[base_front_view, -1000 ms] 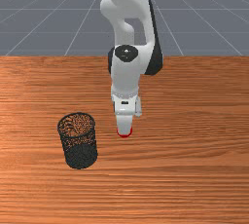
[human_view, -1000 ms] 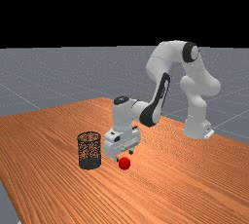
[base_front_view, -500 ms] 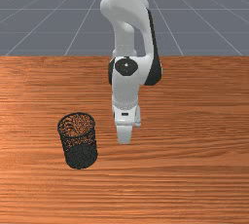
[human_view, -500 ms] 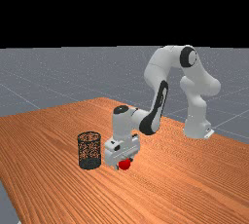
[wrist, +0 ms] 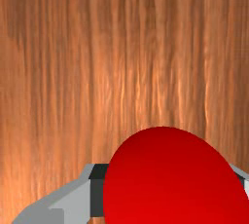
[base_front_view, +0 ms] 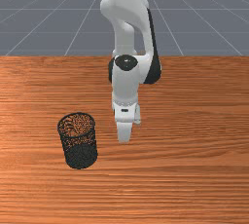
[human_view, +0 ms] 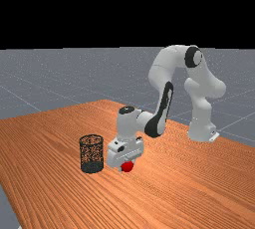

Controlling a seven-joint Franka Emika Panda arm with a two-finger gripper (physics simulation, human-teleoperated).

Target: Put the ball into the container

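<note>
In the far view, my gripper (human_view: pixel 127 165) is low over the table with its fingers on two sides of the red ball (human_view: pixel 127 167). The wrist view has my gripper (wrist: pixel 170 189) shut on the ball (wrist: pixel 170 179), one dark pad (wrist: pixel 97 196) pressed to its side and the other finger against the opposite side. My hand hides the ball from the front. The container, a black mesh basket (base_front_view: pixel 79 142), stands upright on the front view's left of my hand; in the far view the basket (human_view: pixel 91 154) is left of the gripper. Whether the ball touches the table, I cannot tell.
The orange-brown wooden table (base_front_view: pixel 194 140) extends around the basket and my hand. A gap of bare wood (base_front_view: pixel 106 145) lies between them. The basket's round rim (human_view: pixel 91 137) is at about the height of my hand's lower part.
My hand came down over the ball, and since half a second ago it has risen slightly. The fingers have closed on the ball, which has moved up a little with them. The basket has not moved.
</note>
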